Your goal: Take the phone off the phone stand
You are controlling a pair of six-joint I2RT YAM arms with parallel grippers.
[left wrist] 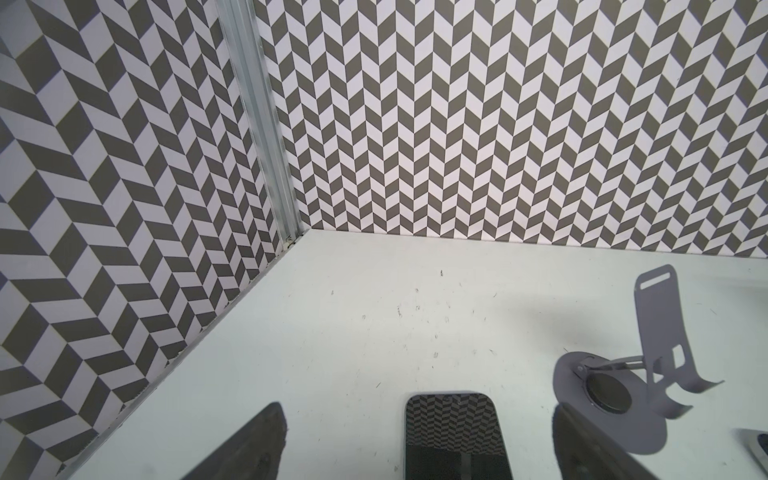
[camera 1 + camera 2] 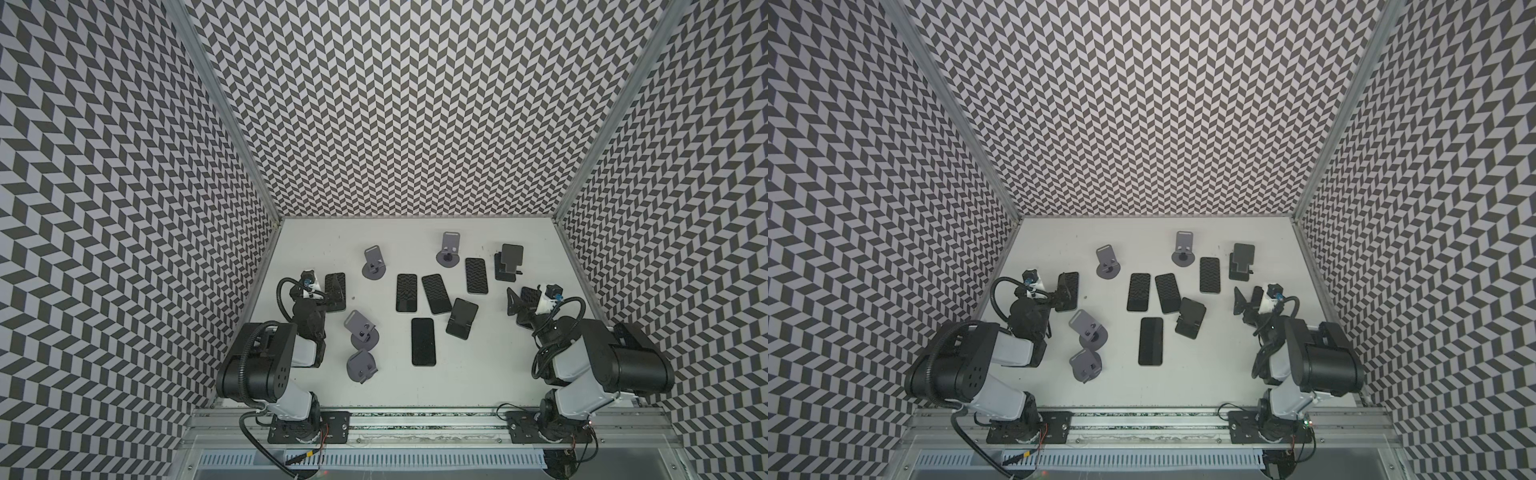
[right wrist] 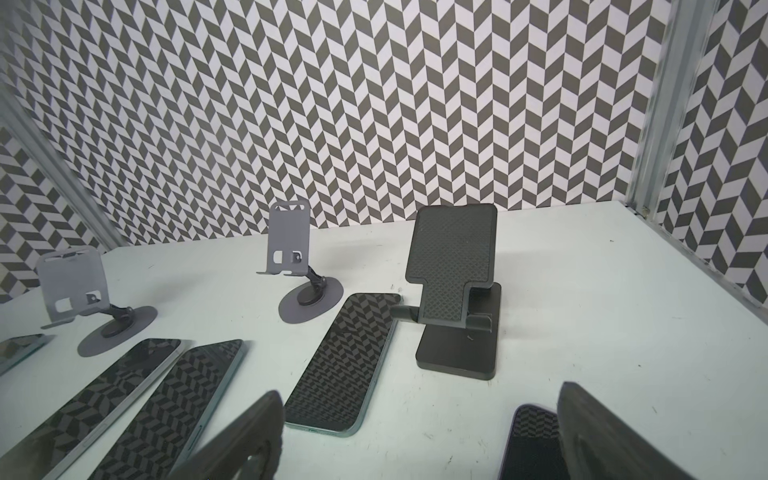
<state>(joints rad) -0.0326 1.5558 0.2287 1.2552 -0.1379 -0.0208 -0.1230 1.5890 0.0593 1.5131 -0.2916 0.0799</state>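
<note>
Left gripper [image 1: 417, 415]: its fingers are spread wide and hold nothing. It sits low, with the left phone [image 1: 453, 419] in the gap and neither finger visibly touching it.
Right gripper [image 3: 419, 392]: it is also spread wide and empty. The right phone [image 3: 532, 432] sits in the gap, close to one finger and partly hidden behind it.
Where the phones are: in both top views, one phone sits toward each side of the table [image 2: 478, 374], directly in front of a wrist. Both look flat rather than tilted up. No base shows under the left phone; it lies on the bare table.
Why held so: wide fingers straddling a phone's narrow width suit a pinch on its long edges, followed by a lift off the table.
Task state: four flat phones [image 2: 423, 341] lie mid-table, off any stand. The two at the grippers are off any stand too.
Around: four grey stands [image 2: 360, 330] stand empty, and so do the far black stand [image 3: 457, 291] and the middle black stand [image 2: 461, 318].
In the way: the nearest grey stand [image 1: 656, 332] is just beside one left finger, and its round base could be nudged. Nothing lies between either gripper's fingers and its phone.
</note>
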